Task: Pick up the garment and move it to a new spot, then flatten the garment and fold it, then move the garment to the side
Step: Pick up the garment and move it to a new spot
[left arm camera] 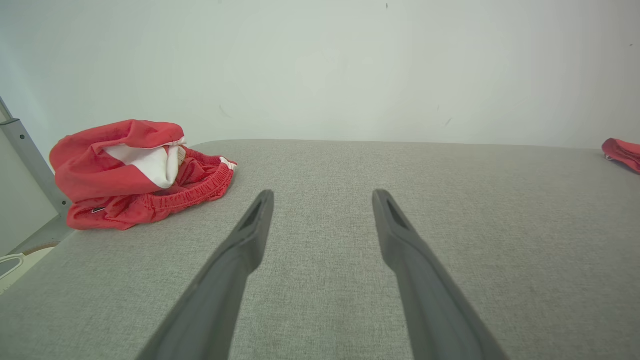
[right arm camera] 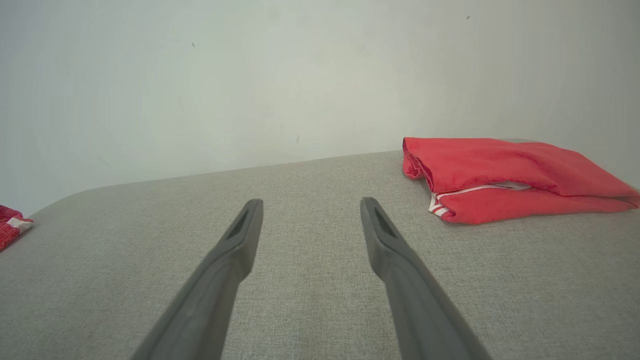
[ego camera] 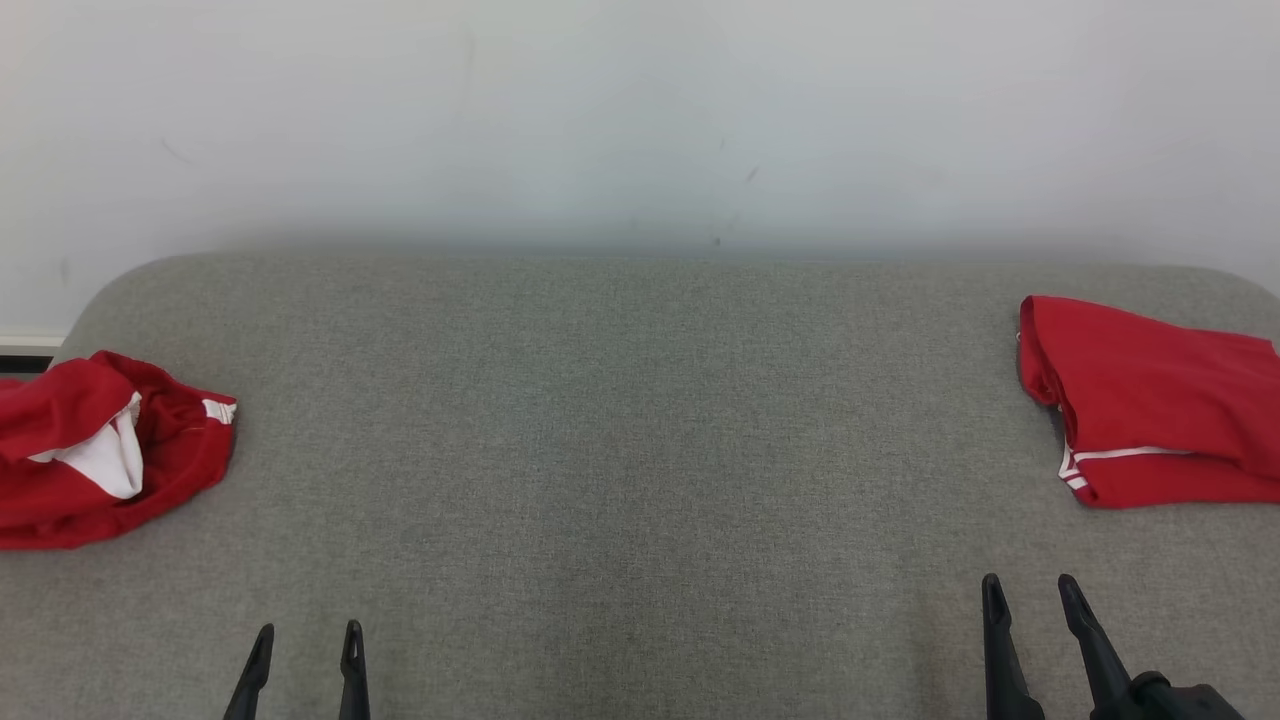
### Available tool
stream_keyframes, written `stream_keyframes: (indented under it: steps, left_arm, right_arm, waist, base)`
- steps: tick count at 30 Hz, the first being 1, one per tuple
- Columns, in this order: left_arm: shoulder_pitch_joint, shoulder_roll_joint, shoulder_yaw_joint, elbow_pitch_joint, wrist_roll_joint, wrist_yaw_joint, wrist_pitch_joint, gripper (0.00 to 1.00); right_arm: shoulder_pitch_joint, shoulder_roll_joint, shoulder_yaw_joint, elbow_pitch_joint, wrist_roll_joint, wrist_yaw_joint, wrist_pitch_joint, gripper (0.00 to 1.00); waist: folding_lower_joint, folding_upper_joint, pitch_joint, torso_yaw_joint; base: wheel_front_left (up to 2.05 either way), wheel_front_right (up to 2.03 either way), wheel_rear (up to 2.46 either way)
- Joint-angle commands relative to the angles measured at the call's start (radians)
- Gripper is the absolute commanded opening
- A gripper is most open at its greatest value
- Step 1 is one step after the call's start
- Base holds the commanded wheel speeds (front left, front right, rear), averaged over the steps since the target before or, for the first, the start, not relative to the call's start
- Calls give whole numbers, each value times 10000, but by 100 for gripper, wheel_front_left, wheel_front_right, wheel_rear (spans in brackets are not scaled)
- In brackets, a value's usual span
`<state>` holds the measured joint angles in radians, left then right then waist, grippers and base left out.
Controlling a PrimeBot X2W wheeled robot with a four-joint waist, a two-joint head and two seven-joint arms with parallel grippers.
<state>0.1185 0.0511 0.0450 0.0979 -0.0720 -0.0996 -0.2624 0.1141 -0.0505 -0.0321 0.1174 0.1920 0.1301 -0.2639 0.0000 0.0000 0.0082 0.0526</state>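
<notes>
A crumpled red garment with a white lining lies in a heap at the left end of the grey table; the left wrist view shows this garment with its elastic waistband bunched. My left gripper hovers open near the front edge, to the right of that heap, with nothing between its fingers. My right gripper is open too, just in front of a folded red garment with white stripes. That folded garment lies up and to the right of the right gripper.
A pale wall runs right behind the table's rounded far edge. A metal frame post stands off the table's left end, behind the crumpled heap. Bare grey fabric stretches between the two garments.
</notes>
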Motion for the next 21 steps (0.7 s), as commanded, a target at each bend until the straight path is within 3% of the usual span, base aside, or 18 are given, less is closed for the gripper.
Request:
stream_keyframes:
  steps: [1, 13, 21]
  left_arm:
    - [32, -12, 57, 32, -135, 16, -31, 100]
    - [-28, -12, 139, 109, -21, -43, -31, 100]
    - [-39, -11, 255, 140, -8, -122, -31, 100]
  right_arm:
    - [113, 2, 7, 29, 35, 4, -1, 100]
    - [114, 2, -37, 62, 104, 4, -1, 100]
    - [204, 4, 38, 96, 215, 4, -1, 100]
  waist:
    - [0, 0, -6, -2]
    - [0, 0, -22, 190]
    - [0, 0, -38, 923]
  base:
    - [0, 0, 0]
    - [0, 0, 0]
    - [0, 0, 0]
